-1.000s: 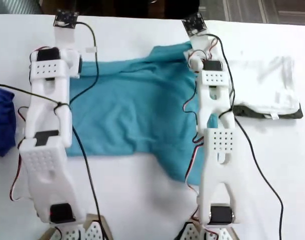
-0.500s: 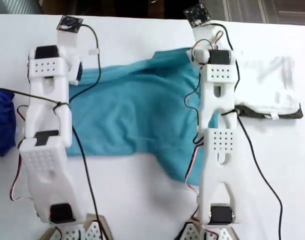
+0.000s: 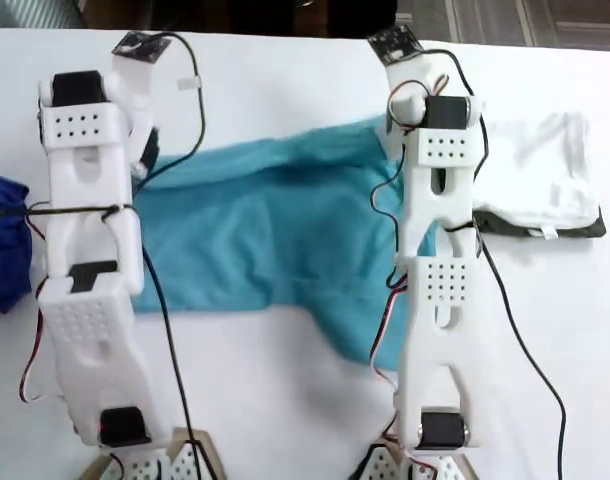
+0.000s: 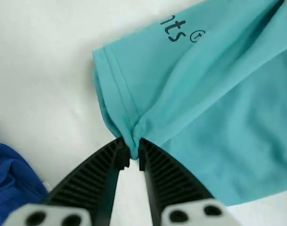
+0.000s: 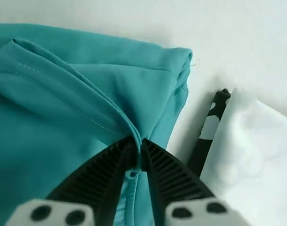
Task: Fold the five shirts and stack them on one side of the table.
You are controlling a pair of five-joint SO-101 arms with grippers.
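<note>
Two edges of the teal shirt, spread across the high view's centre, are clamped by the left gripper and the right gripper. A folded white shirt is laid at the upper right.

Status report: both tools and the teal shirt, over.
Left tool shut on teal shirt edge. Right tool shut on its opposite edge. White shirt folded off to the right, blue shirt to the left; neither in the way.
</note>
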